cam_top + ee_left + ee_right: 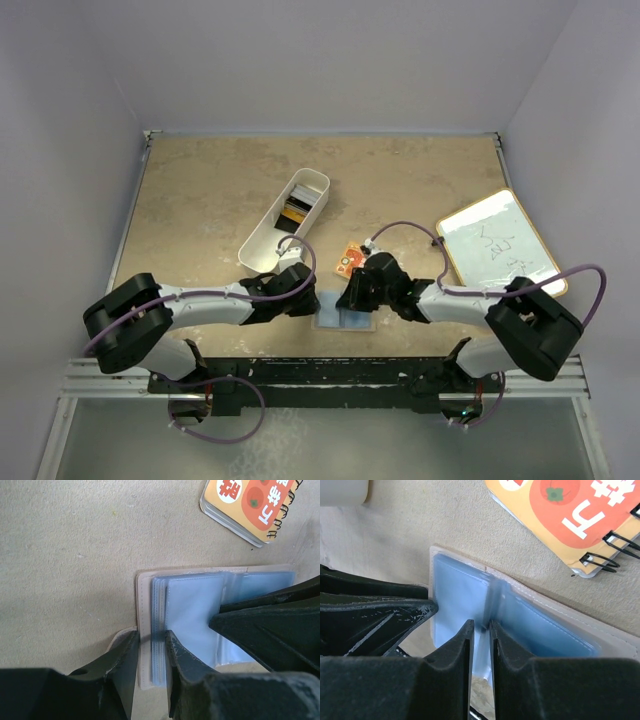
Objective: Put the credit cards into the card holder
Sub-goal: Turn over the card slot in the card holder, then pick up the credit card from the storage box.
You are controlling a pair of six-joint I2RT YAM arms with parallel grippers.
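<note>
The card holder (345,322) lies open on the table between both arms, beige cover down and pale blue sleeves up (192,600). My left gripper (151,636) is opening at its left edge, still straddling cover and sleeve stack together. My right gripper (480,625) reaches in from the other side, its jaws drawn narrow around a raised blue sleeve at the holder's middle fold (540,625). Both grippers meet over the holder in the top view, left (305,298) and right (350,298). The credit cards (293,212), black and orange ones showing, lie in the white bin.
The long white bin (262,245) stands diagonally behind the left arm. An orange-red spiral-bound packet (350,258) lies just beyond the holder, close to the right gripper (570,515). A white board with a pale beige rim (500,243) lies at the right.
</note>
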